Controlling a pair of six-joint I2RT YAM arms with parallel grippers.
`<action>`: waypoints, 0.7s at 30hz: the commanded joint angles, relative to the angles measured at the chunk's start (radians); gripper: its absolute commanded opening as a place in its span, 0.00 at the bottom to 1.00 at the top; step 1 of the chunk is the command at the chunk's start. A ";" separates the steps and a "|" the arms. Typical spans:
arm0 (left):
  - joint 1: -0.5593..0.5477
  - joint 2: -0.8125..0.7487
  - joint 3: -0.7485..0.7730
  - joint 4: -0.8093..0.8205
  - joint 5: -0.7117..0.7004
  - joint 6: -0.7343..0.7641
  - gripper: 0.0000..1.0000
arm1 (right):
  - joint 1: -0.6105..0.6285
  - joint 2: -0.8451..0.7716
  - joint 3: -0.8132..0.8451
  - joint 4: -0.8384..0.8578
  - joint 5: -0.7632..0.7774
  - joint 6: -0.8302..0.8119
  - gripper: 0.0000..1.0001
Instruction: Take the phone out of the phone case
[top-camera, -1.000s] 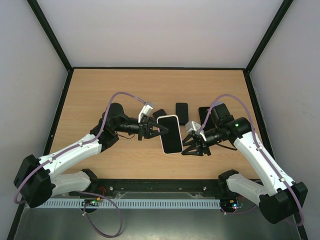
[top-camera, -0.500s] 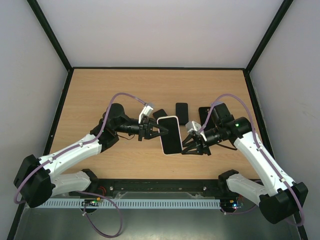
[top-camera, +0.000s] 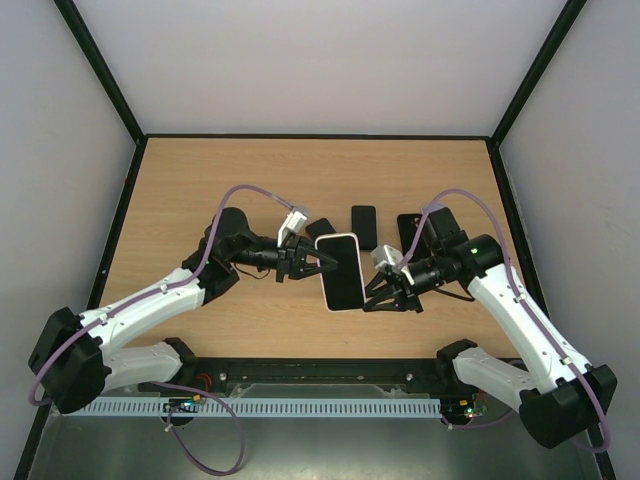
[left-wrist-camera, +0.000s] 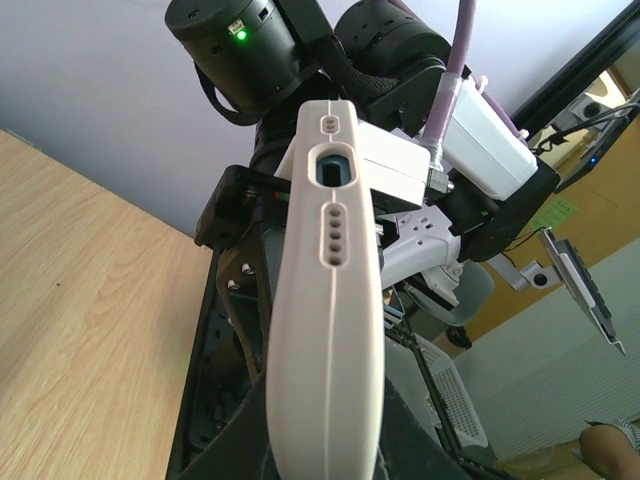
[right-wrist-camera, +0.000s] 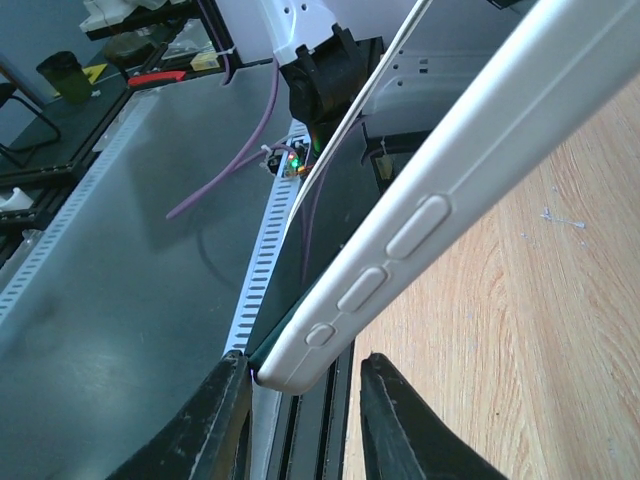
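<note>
Phone sat fully seated in the white phone case, screen up, no lip visibly peeled. Extraction judged not yet started; only the lift looked done. The cased phone hung tilted above the tabletop, between both end effectors. Left end effector appeared clamped on the case's long edge, carrying it. Right end effector was spread apart, straddling a case corner beside the side buttons, one finger about touching, the other apart. Dark flat items lay just beyond the end effectors. Bare tabletop outboard of the left end effector gave room; black rail ran on the base side.
</note>
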 joint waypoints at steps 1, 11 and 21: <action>-0.057 -0.017 0.061 0.117 0.152 -0.074 0.03 | -0.004 0.007 0.034 0.111 0.115 0.009 0.25; -0.121 -0.039 0.137 -0.011 0.202 -0.040 0.03 | -0.004 -0.005 0.062 0.192 0.221 -0.033 0.22; -0.146 -0.042 0.141 0.046 0.240 -0.110 0.03 | -0.004 -0.032 0.063 0.283 0.278 -0.024 0.23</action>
